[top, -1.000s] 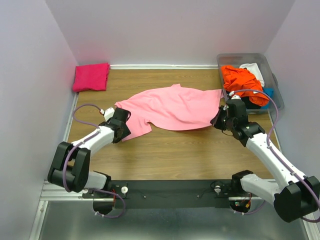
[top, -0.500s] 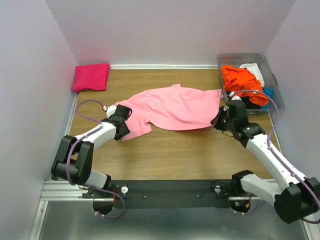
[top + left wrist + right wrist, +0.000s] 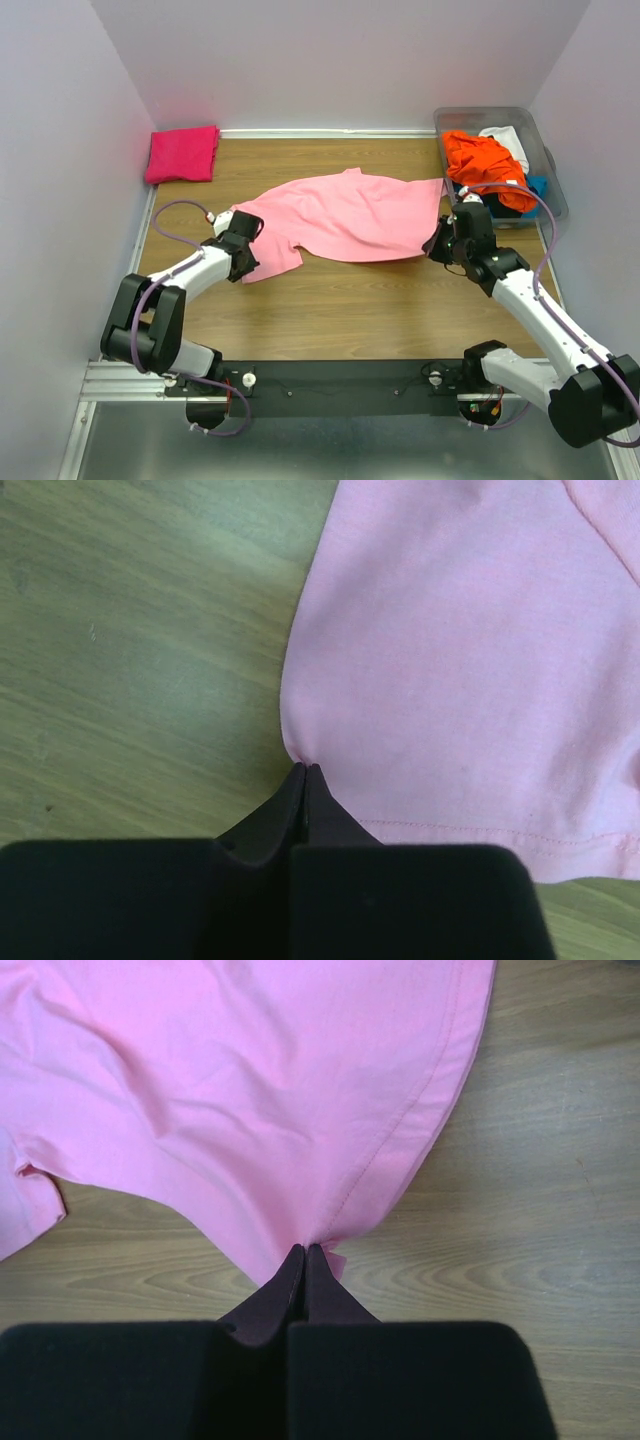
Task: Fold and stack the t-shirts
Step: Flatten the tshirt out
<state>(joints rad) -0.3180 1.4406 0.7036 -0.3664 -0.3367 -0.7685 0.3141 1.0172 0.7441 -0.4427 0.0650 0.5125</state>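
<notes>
A light pink t-shirt [image 3: 345, 213] lies spread across the middle of the wooden table. My left gripper [image 3: 250, 238] is shut on its left edge [image 3: 300, 760], just above the hem. My right gripper [image 3: 440, 240] is shut on the shirt's lower right corner [image 3: 320, 1240], where the cloth puckers at the tips. A folded hot-pink t-shirt [image 3: 182, 153] sits at the far left corner. More t-shirts, orange [image 3: 482, 160], white [image 3: 505, 138], blue and black, are heaped in a bin at the far right.
The clear plastic bin [image 3: 545, 165] stands at the back right, close behind my right arm. Pale walls close in the table on the left, back and right. Bare wood [image 3: 350, 300] lies between the shirt and the arm bases.
My left gripper slid a little up and right onto the pink shirt's left edge and closed on it. The right gripper stayed shut on its corner.
</notes>
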